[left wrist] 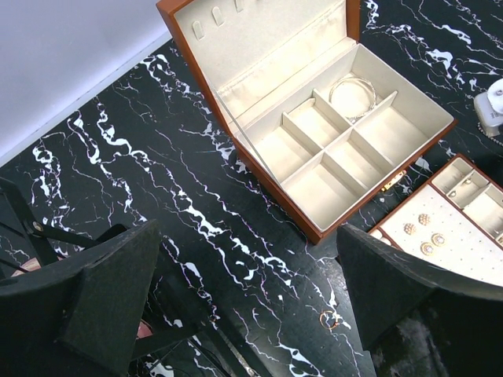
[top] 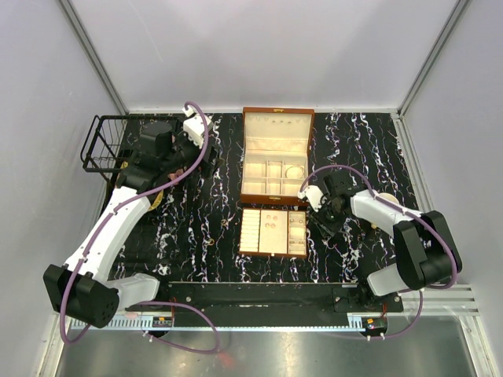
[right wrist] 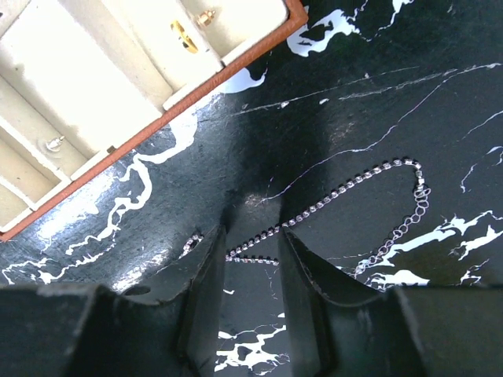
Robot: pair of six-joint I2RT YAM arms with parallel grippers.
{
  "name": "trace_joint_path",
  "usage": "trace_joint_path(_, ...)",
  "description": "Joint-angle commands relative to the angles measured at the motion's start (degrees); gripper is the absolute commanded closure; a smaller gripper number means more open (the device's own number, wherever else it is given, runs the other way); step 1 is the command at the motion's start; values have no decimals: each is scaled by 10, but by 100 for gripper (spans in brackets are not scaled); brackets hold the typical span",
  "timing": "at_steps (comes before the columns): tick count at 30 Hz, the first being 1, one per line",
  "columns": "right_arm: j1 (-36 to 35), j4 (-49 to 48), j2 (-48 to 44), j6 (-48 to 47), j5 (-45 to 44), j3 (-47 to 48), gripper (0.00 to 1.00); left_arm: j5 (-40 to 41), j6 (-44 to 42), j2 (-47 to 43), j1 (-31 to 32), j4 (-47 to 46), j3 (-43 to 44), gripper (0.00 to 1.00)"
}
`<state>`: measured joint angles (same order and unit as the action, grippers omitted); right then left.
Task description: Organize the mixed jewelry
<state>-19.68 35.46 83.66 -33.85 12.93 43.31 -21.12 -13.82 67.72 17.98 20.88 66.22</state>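
Work surface: a black marble table [top: 204, 212] with white veins, enclosed by plain grey walls. A brown box [top: 277, 129] stands open at centre; a pale bangle [left wrist: 371, 93] lies in one rear compartment. A removable tray [top: 250, 232] sits just in front of the box and holds small studs [left wrist: 424, 220].

Left gripper [left wrist: 245, 236]: fully open, holding nothing, raised above the table left of the box. A small gold ring [left wrist: 328, 319] lies on the marble well in front of it, left of the tray.

Right gripper [right wrist: 251, 236]: partly open, tips down at the table right of the tray. A fine chain [right wrist: 346, 187] lies on the marble, one end between the fingers, not clamped.
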Motion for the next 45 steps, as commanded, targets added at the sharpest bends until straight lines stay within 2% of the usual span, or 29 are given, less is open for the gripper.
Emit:
trace_joint_path(1,3,-7,21,-14,-9,2,62,9,-12,-11,3,-30,-4,1)
trace_joint_path(3,3,-7,31,-18,-16,1,64,9,-11,-13,3,-30,-5,1)
trace_joint_path(6,3,-7,47,-24,-25,1,73,10,-14,-12,3,-30,-5,1)
trace_joint_path(13,3,-7,54,-22,-26,6,97,12,-16,-12,3,-30,-3,1)
trace_joint_path(16,3,1,41,-13,-21,16,100,13,-16,-11,3,-30,-2,1)
trace_joint_path(28,2,71,-28,16,32,103,100,14,-17,-11,5,-31,-3,1)
trace_joint_path(34,3,81,-31,13,11,108,99,15,-18,-13,7,-35,-7,1)
trace_joint_path(36,3,75,-32,12,-2,99,93,16,-19,-14,7,-35,-10,1)
trace_joint_path(37,3,73,-34,12,-17,94,86,17,-19,-13,7,-36,-10,1)
trace_joint_path(41,3,68,-48,6,-37,72,70,17,-21,-15,7,-36,-13,1)
trace_joint_path(45,3,91,-62,-1,-10,61,62,17,-20,-14,7,-38,-16,1)
